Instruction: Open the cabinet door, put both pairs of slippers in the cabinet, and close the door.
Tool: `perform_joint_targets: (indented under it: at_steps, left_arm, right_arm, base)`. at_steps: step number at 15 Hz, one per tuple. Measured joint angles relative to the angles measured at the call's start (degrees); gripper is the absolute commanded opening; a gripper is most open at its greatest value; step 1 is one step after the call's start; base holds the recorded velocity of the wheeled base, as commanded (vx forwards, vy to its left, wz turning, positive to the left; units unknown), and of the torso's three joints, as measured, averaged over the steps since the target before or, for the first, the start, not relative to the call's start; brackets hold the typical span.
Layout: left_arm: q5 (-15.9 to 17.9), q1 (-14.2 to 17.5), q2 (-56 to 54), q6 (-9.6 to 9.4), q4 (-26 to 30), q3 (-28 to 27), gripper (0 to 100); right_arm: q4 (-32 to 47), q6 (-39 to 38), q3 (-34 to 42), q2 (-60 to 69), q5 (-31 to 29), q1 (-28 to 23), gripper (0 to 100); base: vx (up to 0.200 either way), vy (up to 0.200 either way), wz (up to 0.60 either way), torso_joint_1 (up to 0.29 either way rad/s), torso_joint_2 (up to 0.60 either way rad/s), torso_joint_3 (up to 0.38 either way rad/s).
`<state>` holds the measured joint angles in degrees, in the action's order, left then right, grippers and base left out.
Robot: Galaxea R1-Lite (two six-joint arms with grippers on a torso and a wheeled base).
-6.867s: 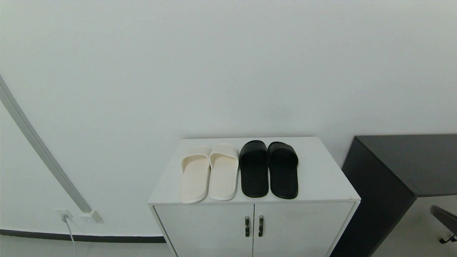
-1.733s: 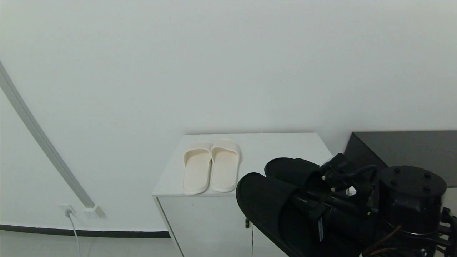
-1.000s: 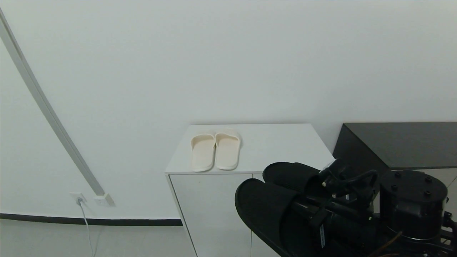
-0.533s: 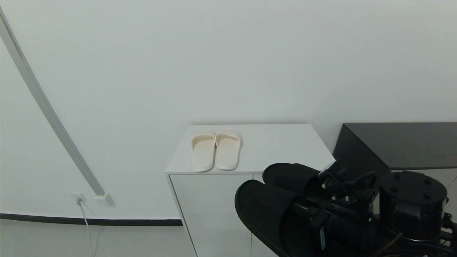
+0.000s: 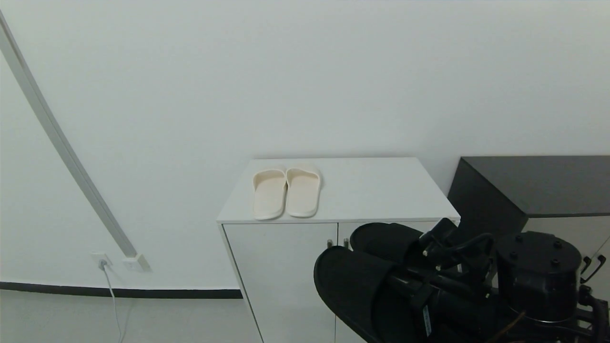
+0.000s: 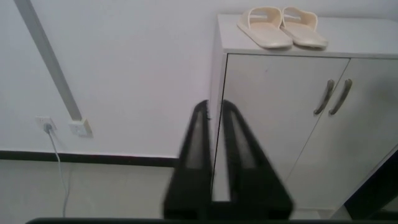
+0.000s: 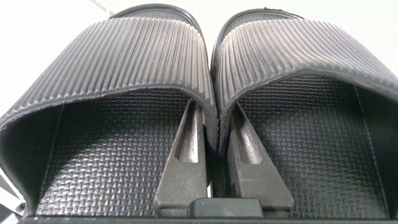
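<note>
R claw point(image 7: 213, 118) is clamped on the black slippers point(image 5: 362, 281): one finger sits inside each slipper under its strap, and the two inner side walls are pinched together btw the fingers. The pair hangs side by side in the air, toes pointing away from me, in front of the cabinet point(image 5: 371, 190). It sits lower than the cabinet top, on the R side, and covers part of the R door. Can't tell whether it touches the door; it looks nearer to me than the front does.

L claw point(image 6: 212, 107) holds nothing. Its fingers stand a narrow slit apart, w/ the cabinet's L front edge showing through the gap. It's well apart from the cabinet and points at it.

Both doors are closed, and the two handles point(image 6: 341, 96) stand upright, just beside each other at the middle seam.

The cream slippers point(image 5: 286, 192) lie flat on the cabinet top, toward its L side. They touch each other, heels near the front edge and toes to the wall.

A dark table point(image 5: 538, 183) stands just R of the cabinet. On the wall to the L there's a slanted grey trunking point(image 5: 62, 143), and at its lower end a socket point(image 5: 100, 261) w/ a cable point(image 5: 112, 295) hanging down.
</note>
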<state>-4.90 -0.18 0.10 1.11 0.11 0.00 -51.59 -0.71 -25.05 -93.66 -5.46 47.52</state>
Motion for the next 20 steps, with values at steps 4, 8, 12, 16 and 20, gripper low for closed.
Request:
perform_joint_targets:
  at_steps: [4, 8, 12, 16, 20]
  left_arm:
    - [-0.05, 0.0, 0.0, 0.2, -0.01, 0.0, 100]
    - [-0.07, 0.0, 0.0, 0.2, -0.01, 0.0, 100]
    - [-0.07, 0.0, 0.0, 0.2, -0.01, 0.0, 100]
    - [-0.1, 0.0, 0.0, 0.15, -0.01, 0.0, 100]
    - [-0.07, 0.0, 0.0, 0.15, -0.01, 0.0, 100]
  right_arm:
    - [0.0, 0.02, 0.2, -0.24, 0.0, 0.0, 0]
    - [-0.16, 0.0, 0.26, -0.46, 0.0, 0.02, 0]
    - [-0.5, 0.13, 0.26, -0.55, -0.01, 0.09, 0]
    - [-0.52, 0.17, 0.63, -0.68, -0.11, 0.09, 0]
    - [-0.5, 0.17, 0.77, -0.79, -0.11, 0.09, 0]
  base:
    - [0.0, 0.0, 0.0, -0.189, 0.44, 0.249]
    - [0.0, 0.0, 0.0, -0.23, 0.55, 0.316]
    - [0.0, 0.0, 0.0, -0.217, 0.54, 0.327]
    - [0.0, 0.0, 0.0, -0.19, 0.51, 0.32]
    - [0.0, 0.0, 0.0, -0.162, 0.49, 0.328]
